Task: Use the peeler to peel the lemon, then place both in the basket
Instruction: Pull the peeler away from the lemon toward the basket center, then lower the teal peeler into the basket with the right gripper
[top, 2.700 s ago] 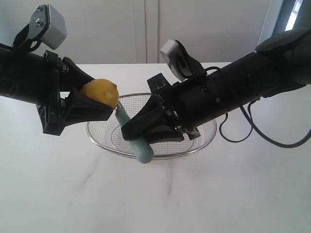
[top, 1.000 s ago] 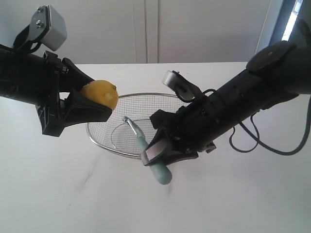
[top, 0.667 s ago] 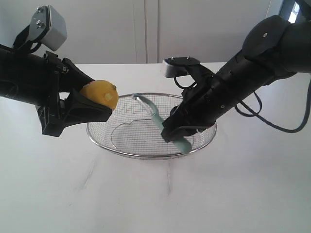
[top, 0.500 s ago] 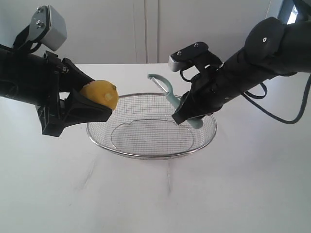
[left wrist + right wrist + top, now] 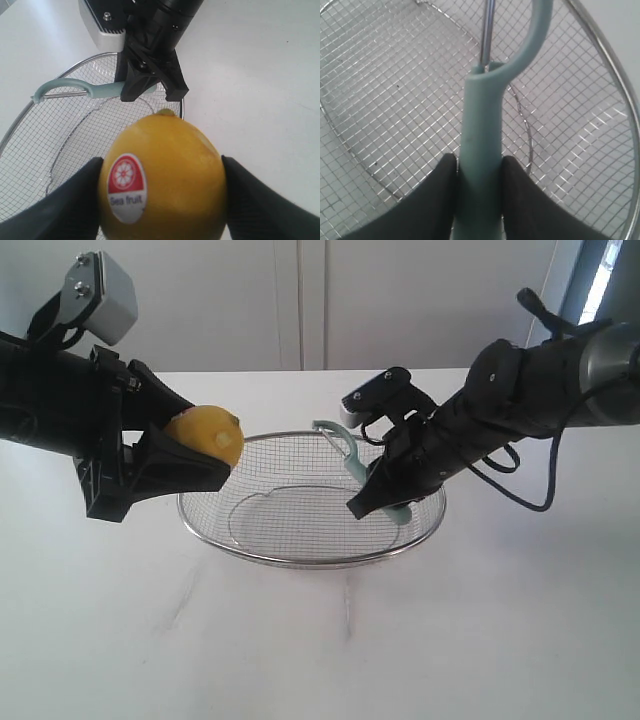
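Note:
My left gripper (image 5: 200,455) is shut on the yellow lemon (image 5: 207,434), holding it in the air just left of the basket's rim. In the left wrist view the lemon (image 5: 162,175) fills the space between the black fingers (image 5: 70,200) and bears a red and white sticker. My right gripper (image 5: 372,502) is shut on the teal handle of the peeler (image 5: 362,470), above the right part of the wire mesh basket (image 5: 400,545). In the right wrist view the peeler (image 5: 482,125) points its curved head over the basket's mesh (image 5: 395,75).
The basket sits mid-table on a white tabletop (image 5: 300,640). A black cable (image 5: 520,500) trails from the right arm over the table at the right. A pale wall stands behind.
The right gripper carried the peeler from near the lemon, down and across to above the basket's right part. The left gripper and lemon stayed still.

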Robot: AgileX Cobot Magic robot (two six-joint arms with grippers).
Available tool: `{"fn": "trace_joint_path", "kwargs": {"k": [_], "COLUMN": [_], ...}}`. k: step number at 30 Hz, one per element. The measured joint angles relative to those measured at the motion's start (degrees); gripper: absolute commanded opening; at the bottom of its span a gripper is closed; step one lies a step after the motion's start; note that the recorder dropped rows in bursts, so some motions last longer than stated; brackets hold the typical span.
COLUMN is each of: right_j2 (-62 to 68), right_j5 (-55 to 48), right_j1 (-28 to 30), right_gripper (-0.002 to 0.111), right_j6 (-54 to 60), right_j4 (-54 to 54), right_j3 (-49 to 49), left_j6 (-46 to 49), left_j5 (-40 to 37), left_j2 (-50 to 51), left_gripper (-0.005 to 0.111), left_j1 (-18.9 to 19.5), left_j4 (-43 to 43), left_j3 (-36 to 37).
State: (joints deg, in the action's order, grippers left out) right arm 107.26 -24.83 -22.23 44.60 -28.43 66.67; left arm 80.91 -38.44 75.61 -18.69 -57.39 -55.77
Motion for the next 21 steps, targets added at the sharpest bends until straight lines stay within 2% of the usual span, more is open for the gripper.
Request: {"fn": "trace_joint_path", "kwargs": {"k": [21], "right_j2": [3.4], "right_j5": [-1.0], "right_j1": [0.0], "right_gripper": [0.000], "right_j6": [0.0], "right_j4": [-0.1], "right_j3": [0.0], "left_j6": [0.0], "left_j5": [-0.1], "left_j2": [0.0], "left_gripper": [0.000], "left_j1": [0.0], "left_j4": [0.0], "left_j3": [0.0]}}
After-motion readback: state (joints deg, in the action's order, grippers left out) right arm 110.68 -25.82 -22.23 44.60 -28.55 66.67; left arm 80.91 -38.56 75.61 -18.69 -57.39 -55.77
